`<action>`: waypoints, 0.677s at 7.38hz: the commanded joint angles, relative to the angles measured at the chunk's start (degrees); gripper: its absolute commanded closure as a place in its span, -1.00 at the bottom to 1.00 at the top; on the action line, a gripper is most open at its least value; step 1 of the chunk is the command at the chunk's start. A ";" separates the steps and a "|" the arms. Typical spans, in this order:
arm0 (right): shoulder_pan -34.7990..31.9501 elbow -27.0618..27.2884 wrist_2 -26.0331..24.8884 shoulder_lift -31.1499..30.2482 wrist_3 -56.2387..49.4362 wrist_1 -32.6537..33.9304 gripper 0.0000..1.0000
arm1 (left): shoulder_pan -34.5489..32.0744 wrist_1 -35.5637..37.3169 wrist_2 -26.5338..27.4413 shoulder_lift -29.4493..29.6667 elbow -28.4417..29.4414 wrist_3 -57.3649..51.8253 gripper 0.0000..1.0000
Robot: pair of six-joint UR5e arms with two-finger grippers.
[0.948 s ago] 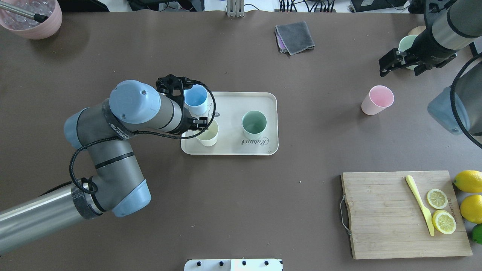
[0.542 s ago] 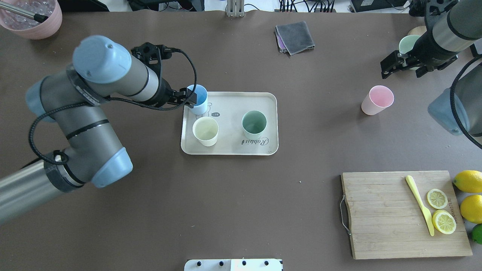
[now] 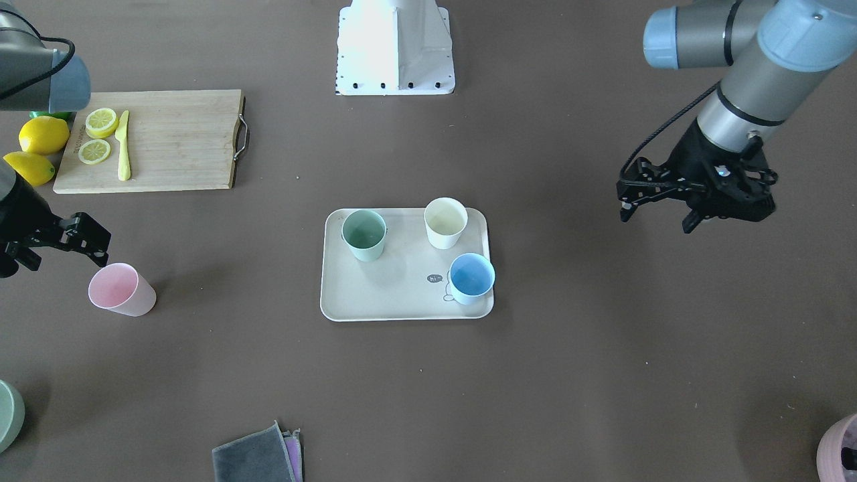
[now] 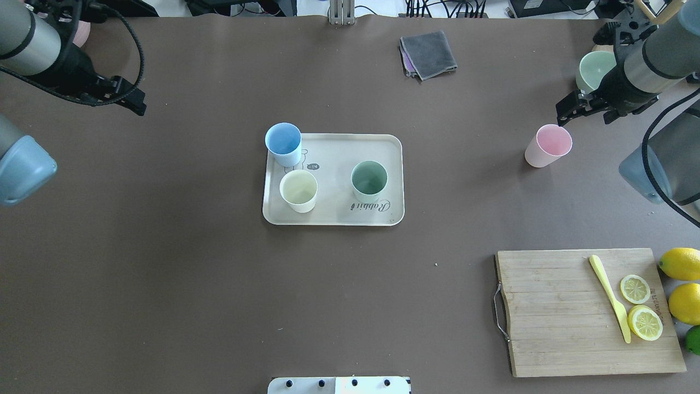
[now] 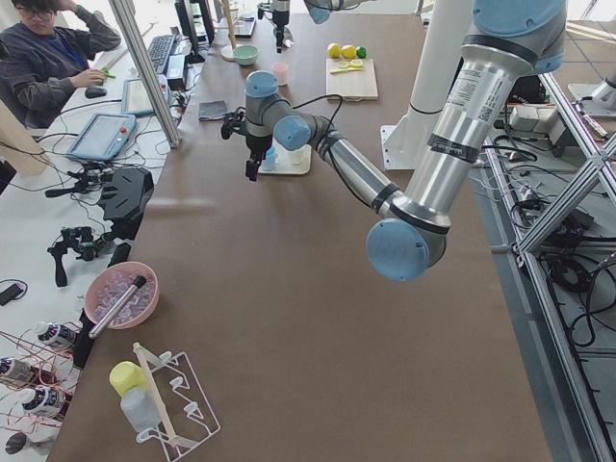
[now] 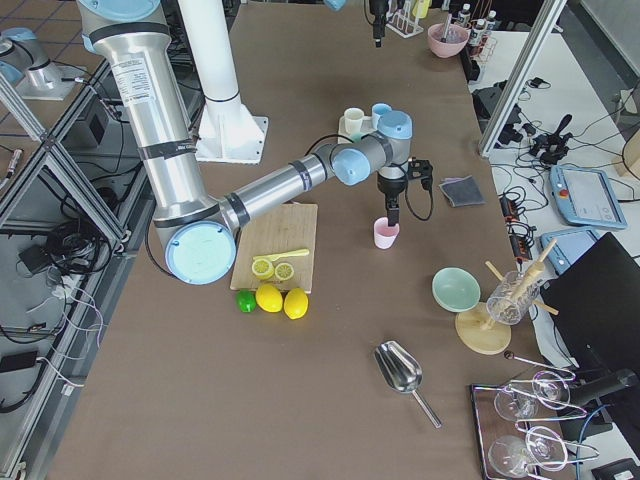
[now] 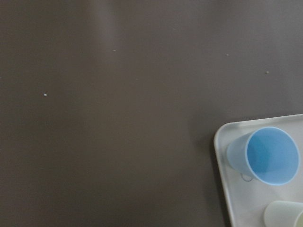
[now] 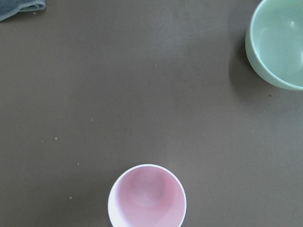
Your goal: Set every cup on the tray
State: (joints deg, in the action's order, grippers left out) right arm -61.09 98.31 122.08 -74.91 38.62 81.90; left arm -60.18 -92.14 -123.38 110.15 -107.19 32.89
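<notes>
Your left gripper (image 3: 659, 207) has let go of the cream cup and swung well away, jaws spread and empty, leaving it upright on the tray (image 4: 339, 216), beside the blue cup and the mint cup (image 4: 369, 180). Your right gripper (image 4: 584, 116), also spread wide and empty, has edged towards the pink cup (image 4: 548, 143), which stands on the table just beside its fingertips, not yet between them. By my reading, that is the last cup to bring over.
</notes>
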 commanded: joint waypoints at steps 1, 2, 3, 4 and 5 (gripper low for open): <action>1.14 -8.01 -0.18 -0.50 0.49 -10.50 -0.97 | -1.52 0.03 -0.28 -1.34 0.23 -3.80 -0.95; 1.50 -8.92 -0.27 -0.41 0.49 -11.75 -0.92 | -1.52 -0.06 -0.28 -1.34 0.31 -3.71 -0.95; 2.20 -8.84 -0.62 -0.50 1.63 -11.76 -0.64 | -1.44 -0.06 -0.28 -1.34 0.32 -3.62 -0.95; 3.42 -8.75 -1.05 -0.50 4.16 -11.94 0.16 | -1.26 -0.06 -0.28 -1.25 0.32 -3.62 -0.95; 4.57 -8.66 -1.49 -0.50 4.19 -11.94 0.63 | -1.17 -0.14 -0.19 -1.25 0.40 -3.54 -0.95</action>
State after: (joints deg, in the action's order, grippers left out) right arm -57.94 89.65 121.13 -75.40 41.76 70.17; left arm -61.48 -92.21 -123.64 108.86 -106.85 29.29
